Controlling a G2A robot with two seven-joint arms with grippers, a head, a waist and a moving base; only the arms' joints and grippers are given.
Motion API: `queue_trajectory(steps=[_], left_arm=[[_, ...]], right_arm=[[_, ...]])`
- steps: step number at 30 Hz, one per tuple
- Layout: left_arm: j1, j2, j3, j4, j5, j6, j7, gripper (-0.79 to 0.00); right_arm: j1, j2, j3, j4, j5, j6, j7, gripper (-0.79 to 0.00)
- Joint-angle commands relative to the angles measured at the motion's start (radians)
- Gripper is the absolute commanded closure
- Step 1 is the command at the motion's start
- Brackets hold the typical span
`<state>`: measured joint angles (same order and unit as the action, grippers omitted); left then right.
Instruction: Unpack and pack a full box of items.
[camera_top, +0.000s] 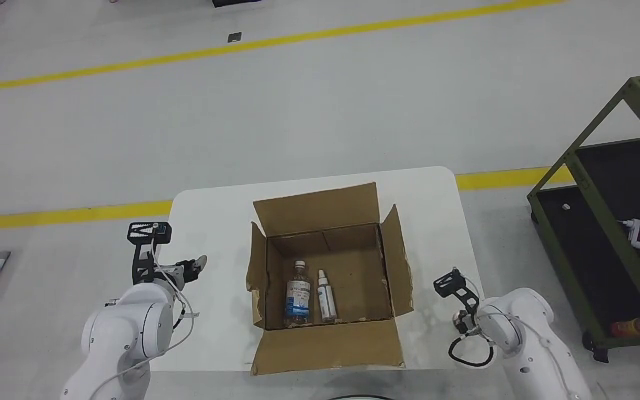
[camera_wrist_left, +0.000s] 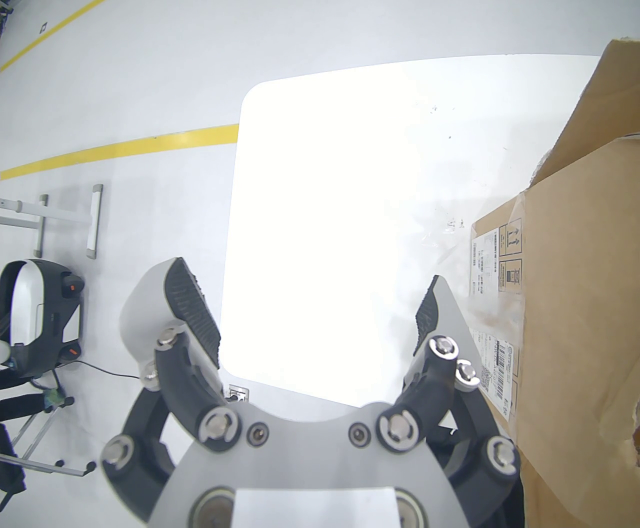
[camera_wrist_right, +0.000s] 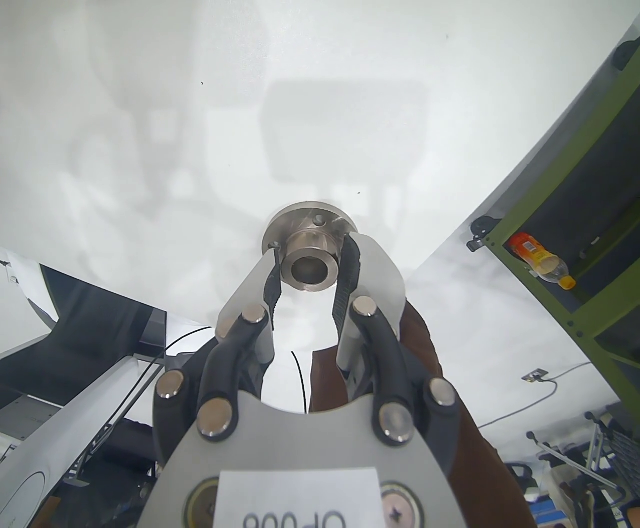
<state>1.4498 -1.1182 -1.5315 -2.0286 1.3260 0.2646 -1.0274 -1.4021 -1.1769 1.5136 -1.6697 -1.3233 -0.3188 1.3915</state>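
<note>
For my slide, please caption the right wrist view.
The right hand has its part-open fingers around a metal flanged sleeve, near a green cart.

Box (camera_top: 325, 350) sits open in the middle of the surface (camera_top: 430, 200), flaps spread out on all sides. Two bottles lie side by side on its bottom, closer to the near wall: the bigger bottle (camera_top: 298, 293) on the left, the smaller bottle (camera_top: 325, 294) just right of it. Left pincer (camera_wrist_left: 305, 300) hangs at the surface's left edge, beside the box's left wall. Right pincer (camera_wrist_right: 310, 270) is just inside the surface's right edge with a metal fitting (camera_wrist_right: 310, 250) between its fingers. Further right a shelf cart (camera_top: 590, 230) stands on the floor, a drink bottle (camera_wrist_right: 540, 260) lying on one shelf.
</note>
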Motion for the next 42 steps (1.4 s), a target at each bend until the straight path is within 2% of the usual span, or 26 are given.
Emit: queue_trajectory(steps=[1, 14, 17, 19, 26, 32, 38, 42], left_arm=[[0.000, 0.000, 0.000, 0.000, 0.000, 0.000, 0.000, -0.785], [0.000, 0.000, 0.000, 0.000, 0.000, 0.000, 0.000, -0.785], [0.000, 0.000, 0.000, 0.000, 0.000, 0.000, 0.000, -0.785], [0.000, 0.000, 0.000, 0.000, 0.000, 0.000, 0.000, -0.785], [0.000, 0.000, 0.000, 0.000, 0.000, 0.000, 0.000, -0.785], [0.000, 0.000, 0.000, 0.000, 0.000, 0.000, 0.000, -0.785], [0.000, 0.000, 0.000, 0.000, 0.000, 0.000, 0.000, -0.785], [0.000, 0.000, 0.000, 0.000, 0.000, 0.000, 0.000, -0.785]], right_arm=[[0.001, 0.001, -0.001, 0.005, 0.003, 0.001, -0.002, -0.274], [0.004, 0.008, -0.012, 0.028, 0.013, 0.018, -0.014, -0.209], [0.008, 0.010, -0.012, 0.032, 0.015, 0.022, -0.016, -0.129], [0.006, 0.012, -0.009, 0.020, 0.019, 0.025, -0.015, 0.000], [-0.017, 0.019, 0.020, -0.050, 0.040, 0.033, -0.009, 0.000], [-0.054, 0.027, 0.120, -0.186, 0.164, 0.056, -0.006, 0.000], [-0.092, 0.034, 0.286, -0.394, 0.414, 0.125, 0.008, 0.000], [-0.128, 0.039, 0.348, -0.546, 0.489, 0.124, -0.001, 0.000]])
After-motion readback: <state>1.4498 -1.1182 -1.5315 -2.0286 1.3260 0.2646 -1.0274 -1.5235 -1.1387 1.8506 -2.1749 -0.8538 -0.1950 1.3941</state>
